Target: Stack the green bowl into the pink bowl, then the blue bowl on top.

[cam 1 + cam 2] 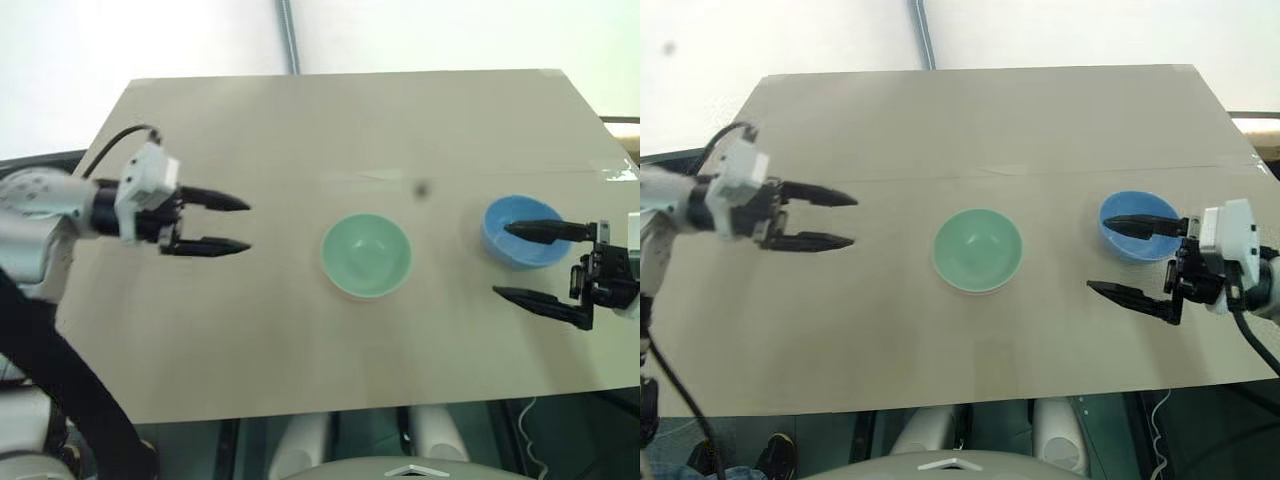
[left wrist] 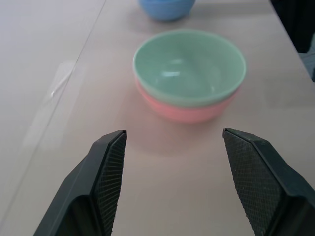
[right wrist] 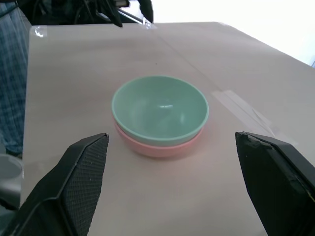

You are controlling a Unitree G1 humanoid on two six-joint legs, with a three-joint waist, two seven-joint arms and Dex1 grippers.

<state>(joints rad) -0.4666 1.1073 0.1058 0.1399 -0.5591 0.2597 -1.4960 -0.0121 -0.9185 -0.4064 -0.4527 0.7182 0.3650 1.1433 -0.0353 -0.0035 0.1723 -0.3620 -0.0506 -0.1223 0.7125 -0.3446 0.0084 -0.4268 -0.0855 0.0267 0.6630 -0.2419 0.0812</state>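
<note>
— So which arm takes the blue bowl [image 1: 519, 233]?
— Right gripper [image 1: 535, 262], I'd say; it's spread wide and empty, just beside it. The left gripper [image 1: 232, 224], open too, sits beyond the green bowl [image 2: 189, 68] nested in the pink bowl [image 2: 187, 111].

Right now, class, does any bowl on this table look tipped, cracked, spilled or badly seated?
Nothing stands out. The green bowl sits level inside the pink bowl, rims even all round. The blue bowl stands upright on the table, apart from the stack. No spills or damage show.
</note>
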